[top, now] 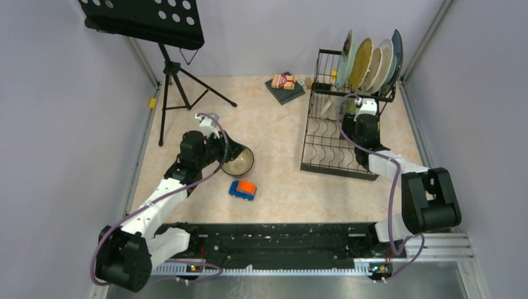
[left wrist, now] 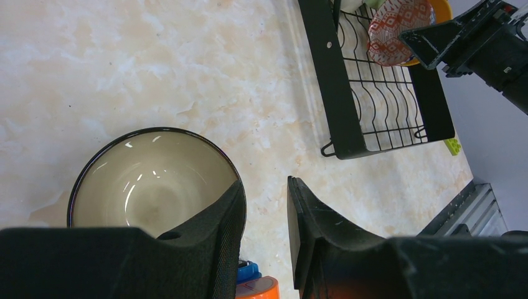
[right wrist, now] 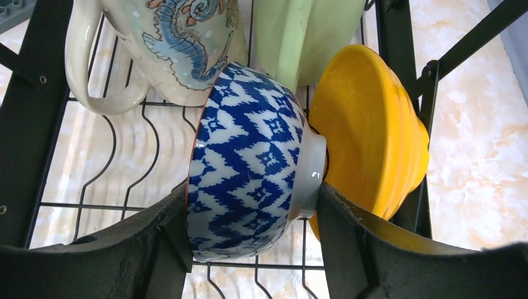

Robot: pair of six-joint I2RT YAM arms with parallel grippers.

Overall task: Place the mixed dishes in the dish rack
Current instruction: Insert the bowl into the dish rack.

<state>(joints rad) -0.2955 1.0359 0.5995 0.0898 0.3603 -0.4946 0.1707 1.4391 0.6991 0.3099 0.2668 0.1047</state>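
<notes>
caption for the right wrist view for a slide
Right fingers grip a blue-and-white bowl beside a yellow bowl in the dish rack

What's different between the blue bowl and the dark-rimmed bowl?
The blue bowl has a blue-and-white zigzag pattern; the dark-rimmed bowl is plain cream inside. The blue bowl is tipped on its side in the rack; the dark-rimmed bowl sits mouth-up on the table. The right fingers clamp the blue bowl; the left fingers stand apart at the dark-rimmed bowl's rim. Both are round bowls.
</notes>
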